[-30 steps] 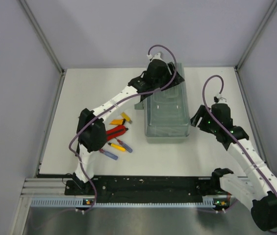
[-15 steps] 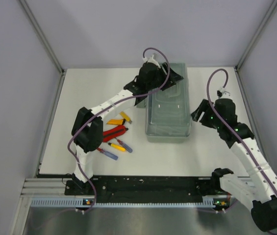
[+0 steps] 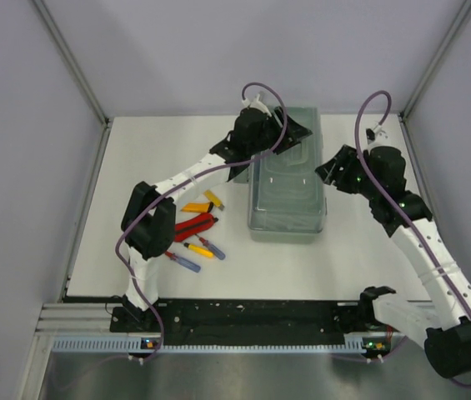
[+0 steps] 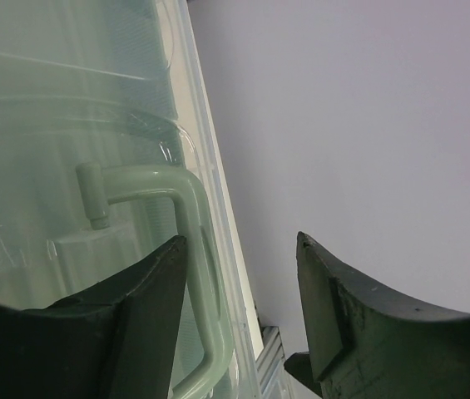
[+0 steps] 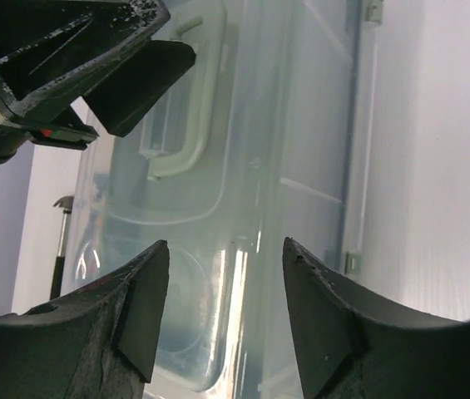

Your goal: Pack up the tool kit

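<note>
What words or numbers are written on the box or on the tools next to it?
No text can be read anywhere.
toolbox and its handle: no label shows.
tools on the table: too small to tell.

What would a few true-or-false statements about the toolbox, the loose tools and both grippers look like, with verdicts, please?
1. The red-handled pliers lie on the table, left of the toolbox. True.
2. The left gripper grips a screwdriver. False: its jaws are open and empty, by the lid handle.
3. The right gripper has open jaws facing the toolbox. True.
4. Every tool is packed. False: the yellow knives and screwdrivers also lie on the table.
</note>
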You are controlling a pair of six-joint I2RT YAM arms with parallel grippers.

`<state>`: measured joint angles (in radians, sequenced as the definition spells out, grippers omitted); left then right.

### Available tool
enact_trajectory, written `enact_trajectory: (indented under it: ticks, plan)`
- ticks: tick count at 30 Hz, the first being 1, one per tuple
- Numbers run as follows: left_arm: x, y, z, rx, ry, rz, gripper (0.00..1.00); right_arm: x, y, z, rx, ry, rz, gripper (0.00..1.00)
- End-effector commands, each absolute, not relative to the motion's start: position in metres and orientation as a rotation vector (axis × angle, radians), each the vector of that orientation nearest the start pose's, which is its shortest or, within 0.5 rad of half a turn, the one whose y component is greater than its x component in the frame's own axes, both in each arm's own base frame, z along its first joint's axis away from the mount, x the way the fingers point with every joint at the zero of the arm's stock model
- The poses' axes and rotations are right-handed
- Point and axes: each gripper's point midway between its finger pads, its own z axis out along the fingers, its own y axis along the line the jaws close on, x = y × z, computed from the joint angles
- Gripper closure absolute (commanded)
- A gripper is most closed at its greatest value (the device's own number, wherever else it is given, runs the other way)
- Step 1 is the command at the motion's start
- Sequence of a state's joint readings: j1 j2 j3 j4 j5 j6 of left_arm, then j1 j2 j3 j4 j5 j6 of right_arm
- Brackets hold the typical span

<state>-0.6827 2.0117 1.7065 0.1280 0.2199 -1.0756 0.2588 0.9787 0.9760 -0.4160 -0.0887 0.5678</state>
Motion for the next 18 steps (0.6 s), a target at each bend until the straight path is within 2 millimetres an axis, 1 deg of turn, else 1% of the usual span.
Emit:
enact_trajectory:
  ticks: [1,3,6,10,12,13,14,15,17,18]
  plan:
    - [0.415,-0.458,0.262,-0.171,2.022,-1.481,0.41,0.323,0.145,0.288,0.185,1.91,0.757,0.45]
    - [0.415,-0.458,0.261,-0.175,2.023,-1.488,0.41,0.328,0.147,0.293,0.174,1.883,0.773,0.47]
    - [0.415,-0.458,0.259,-0.183,2.031,-1.483,0.41,0.335,0.149,0.292,0.179,1.884,0.772,0.48]
    - [0.418,-0.455,0.256,-0.199,2.05,-1.446,0.41,0.342,0.15,0.286,0.189,1.904,0.764,0.48]
    - [0.419,-0.452,0.252,-0.206,2.087,-1.38,0.42,0.344,0.147,0.283,0.205,1.908,0.748,0.48]
    - [0.42,-0.447,0.244,-0.22,2.13,-1.319,0.41,0.344,0.147,0.281,0.211,1.915,0.74,0.48]
    - [0.421,-0.443,0.242,-0.219,2.146,-1.261,0.41,0.344,0.145,0.279,0.217,1.92,0.733,0.48]
    - [0.419,-0.437,0.234,-0.22,2.191,-1.182,0.4,0.344,0.144,0.278,0.224,1.922,0.723,0.48]
    - [0.421,-0.428,0.23,-0.213,2.224,-1.045,0.39,0.344,0.14,0.274,0.238,1.929,0.703,0.48]
    - [0.423,-0.425,0.232,-0.212,2.215,-0.996,0.38,0.343,0.139,0.273,0.241,1.931,0.695,0.48]
